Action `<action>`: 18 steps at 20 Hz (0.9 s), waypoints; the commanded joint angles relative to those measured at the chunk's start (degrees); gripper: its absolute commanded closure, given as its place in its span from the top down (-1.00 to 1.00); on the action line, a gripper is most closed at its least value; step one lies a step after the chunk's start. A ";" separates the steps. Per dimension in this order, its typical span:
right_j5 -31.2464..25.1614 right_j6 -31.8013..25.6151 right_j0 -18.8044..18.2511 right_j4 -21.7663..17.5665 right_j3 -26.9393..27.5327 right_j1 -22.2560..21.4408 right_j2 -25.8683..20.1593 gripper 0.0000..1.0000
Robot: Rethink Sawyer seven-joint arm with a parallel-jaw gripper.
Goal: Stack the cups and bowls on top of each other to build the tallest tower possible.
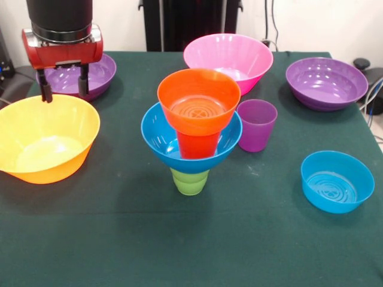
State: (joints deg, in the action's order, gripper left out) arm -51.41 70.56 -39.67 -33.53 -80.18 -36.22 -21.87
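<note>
Presently catalogued, one tower (191, 134) at the middle of the green table (119, 239): green cup (190, 181) at the base, blue bowl (160, 139) on it, red cup (197, 145) standing in that bowl, orange bowl (198, 98) on top.

Loose stock: yellow bowl (45, 139) at the picture's left; pink bowl (227, 57) behind the tower; purple cup (257, 124) just beside the tower on the picture's right; two purple bowls (326, 82), one at each far corner; a shallow blue bowl (337, 180) at near right.

Handling, by judgement: thin glossy plastic, light, stiff, slippery; best pinched over a rim wall. The tower looked top-heavy on its narrow base and likely to tip if nudged.

Gripper (63, 84): fingers spread, holding nothing, hanging over the far rim of the yellow bowl, in front of the left purple bowl, well apart from the tower.
</note>
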 commanded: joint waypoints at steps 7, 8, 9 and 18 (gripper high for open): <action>3.23 -7.15 0.63 -4.11 -7.06 2.64 -2.37 1.00; 3.29 -7.93 0.56 -4.29 -6.94 2.58 -2.72 1.00; 3.35 -8.16 0.71 -4.55 -6.76 2.51 -2.79 1.00; 5.26 -8.26 1.71 -7.01 -5.60 2.58 -2.40 1.00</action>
State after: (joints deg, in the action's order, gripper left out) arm -50.87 70.56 -39.70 -34.55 -83.48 -34.82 -21.84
